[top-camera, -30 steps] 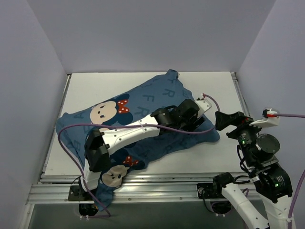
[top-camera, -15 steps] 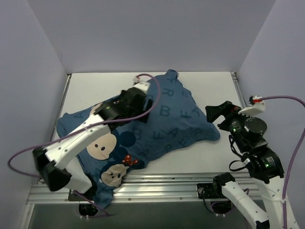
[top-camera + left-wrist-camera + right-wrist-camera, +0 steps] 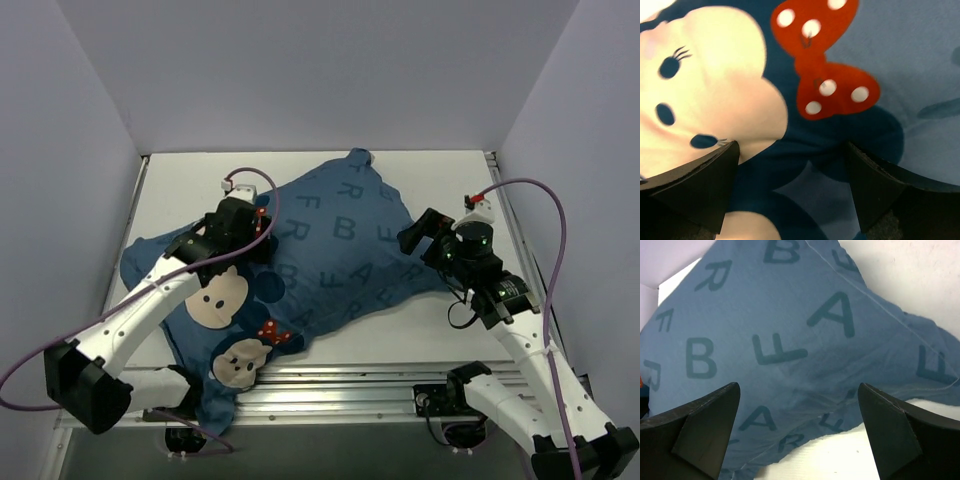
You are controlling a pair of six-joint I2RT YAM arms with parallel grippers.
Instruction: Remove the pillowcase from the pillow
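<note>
- While both pincers gape wide, holding nothing, the left pincer [image 3: 792, 180] hovers over a mouse face, the right pincer [image 3: 800, 430] by the pillowcase [image 3: 330, 250] right edge
- pillowcase sprawls across worktop [image 3: 200, 180] centre, lower-left corner hanging off the near edge; pillow hidden
- Risk: a mid-panel pinch may grab the pillow too and drag everything off
- Readable: loose letters F, R, B, A; no brand seen
</note>
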